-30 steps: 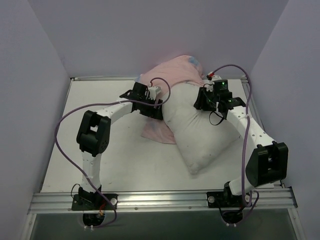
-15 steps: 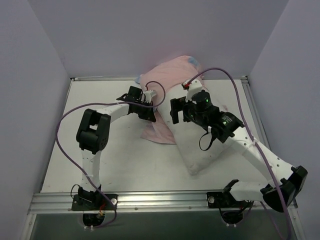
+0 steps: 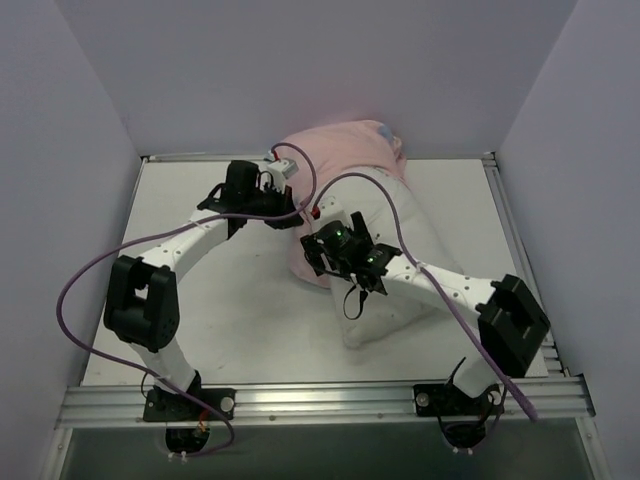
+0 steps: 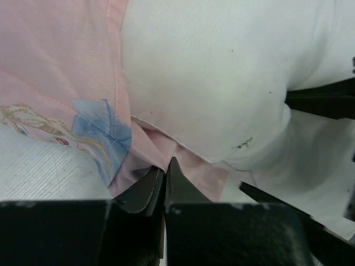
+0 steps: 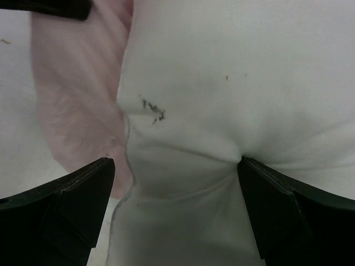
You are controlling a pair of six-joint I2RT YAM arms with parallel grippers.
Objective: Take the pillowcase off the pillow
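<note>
The white pillow (image 3: 420, 235) lies at centre right, its far end still inside the pink, inside-out pillowcase (image 3: 340, 150). In the left wrist view my left gripper (image 4: 165, 166) is shut on a pink fold of the pillowcase (image 4: 61, 66), right at the pillow (image 4: 211, 72) seam. My left gripper (image 3: 297, 210) is at the pillow's left side. Close beside it, my right gripper (image 3: 320, 252) is open. In the right wrist view it (image 5: 176, 188) straddles the pillow (image 5: 222, 83) with wide jaws, the right fingertip (image 5: 260, 183) denting the white fabric. Pink pillowcase (image 5: 77, 100) shows to its left.
The white table (image 3: 180, 290) is walled in by pale panels on the left, back and right. A metal rail (image 3: 320, 398) runs along the near edge. Purple cables loop from both arms over the work area.
My left gripper has shut on the pillowcase edge. My right gripper has opened, let go of the pillow's far right part and swung left to the pillow's left edge.
</note>
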